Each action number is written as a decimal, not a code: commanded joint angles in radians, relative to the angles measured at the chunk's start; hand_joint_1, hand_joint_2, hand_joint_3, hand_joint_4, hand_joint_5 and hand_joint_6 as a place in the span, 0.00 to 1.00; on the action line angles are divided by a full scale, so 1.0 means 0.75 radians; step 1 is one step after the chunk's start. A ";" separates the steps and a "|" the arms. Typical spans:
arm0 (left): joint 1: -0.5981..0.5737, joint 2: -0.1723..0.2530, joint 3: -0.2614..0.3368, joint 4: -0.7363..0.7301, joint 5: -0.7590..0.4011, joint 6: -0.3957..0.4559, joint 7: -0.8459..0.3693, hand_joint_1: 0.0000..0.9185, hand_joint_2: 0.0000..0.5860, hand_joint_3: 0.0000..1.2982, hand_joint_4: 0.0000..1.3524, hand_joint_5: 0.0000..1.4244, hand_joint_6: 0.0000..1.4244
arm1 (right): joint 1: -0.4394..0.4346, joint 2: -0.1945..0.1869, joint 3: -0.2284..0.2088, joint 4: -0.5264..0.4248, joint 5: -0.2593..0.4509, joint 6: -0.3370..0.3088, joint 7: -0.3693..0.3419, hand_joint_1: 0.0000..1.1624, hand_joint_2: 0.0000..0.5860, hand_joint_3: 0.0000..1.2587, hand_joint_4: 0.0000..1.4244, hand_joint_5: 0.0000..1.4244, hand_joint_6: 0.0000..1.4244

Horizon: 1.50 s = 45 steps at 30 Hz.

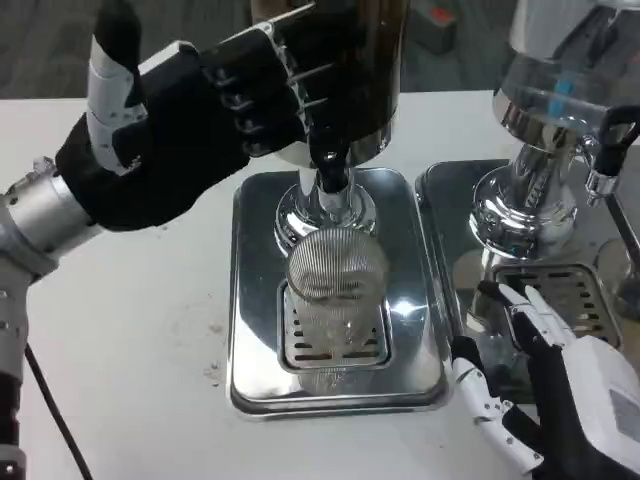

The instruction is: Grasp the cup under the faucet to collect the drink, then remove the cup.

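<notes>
the cup (pixel 337 290), a clear ribbed glass of cylindrical shape, stands upright on the slotted grate of the polished steel drip tray (pixel 250 300), directly under the faucet (pixel 330 170). the faucet is a dark spout beneath the dark dispenser tank (pixel 350 60), which sits on a chromed, mirror-bright base.

your left hand (pixel 190 130) is raised above and to the left of the cup, level with the tank. its fingers (pixel 265 95) reach toward the tank wall and the area just above the faucet; you cannot tell whether they press on anything, and they hold nothing that can be seen. this hand is well apart from the cup.

your right hand (pixel 560 390) lies low at the right front, beside the tray's right edge. its fingers (pixel 520 305) are spread apart and hold nothing. they are near the cup but not touching it; the tray's rim lies between.

a second dispenser (pixel 545 130) with a chromed base stands on its own tray to the right. the counter (pixel 130 330) is white and matte.
</notes>
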 commanded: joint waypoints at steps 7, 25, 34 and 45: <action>-0.018 -0.021 -0.022 0.043 0.082 -0.142 0.036 0.00 0.10 0.11 0.01 0.04 0.06 | 0.009 0.003 -0.008 -0.002 0.016 0.017 -0.012 0.18 0.70 0.16 0.06 0.08 0.20; -0.014 -0.014 -0.068 0.115 0.142 -0.234 0.042 0.00 0.10 0.09 0.00 0.02 0.06 | -0.001 -0.002 -0.008 0.003 0.018 0.018 -0.003 0.17 0.67 0.16 0.07 0.09 0.20; 0.006 -0.008 -0.093 0.118 0.182 -0.278 0.028 0.00 0.10 0.09 0.00 0.02 0.06 | 0.002 -0.003 -0.009 0.001 0.028 0.020 0.004 0.17 0.67 0.16 0.07 0.09 0.20; 0.035 0.016 -0.126 0.087 0.229 -0.361 0.022 0.00 0.10 0.09 0.00 0.02 0.06 | 0.004 -0.003 -0.005 0.005 0.044 0.019 -0.001 0.15 0.67 0.16 0.07 0.09 0.20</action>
